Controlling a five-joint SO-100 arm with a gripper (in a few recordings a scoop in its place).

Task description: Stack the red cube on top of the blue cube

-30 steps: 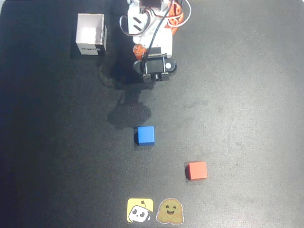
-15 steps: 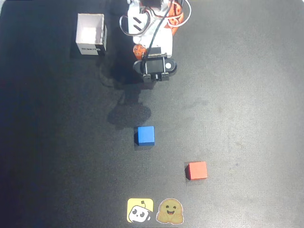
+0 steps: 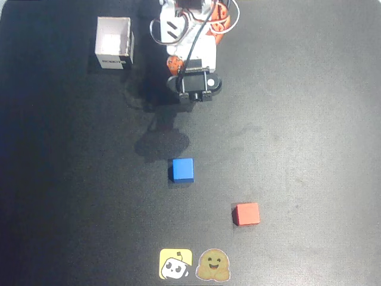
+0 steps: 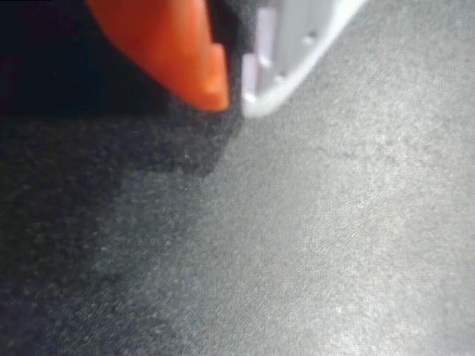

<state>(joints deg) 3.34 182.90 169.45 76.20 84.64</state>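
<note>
Wrist view, end effector [image 4: 234, 96] seemingly closed, cropped

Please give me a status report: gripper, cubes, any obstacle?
Gripper shut, empty, near the arm base. Red cube and blue cube apart on the black mat, not stacked. White open box off to the side, no obstacle.

The blue cube [image 3: 183, 170] sits flat mid-mat — the red cube [image 3: 246, 214] lies apart, lower right, unstacked.
</note>
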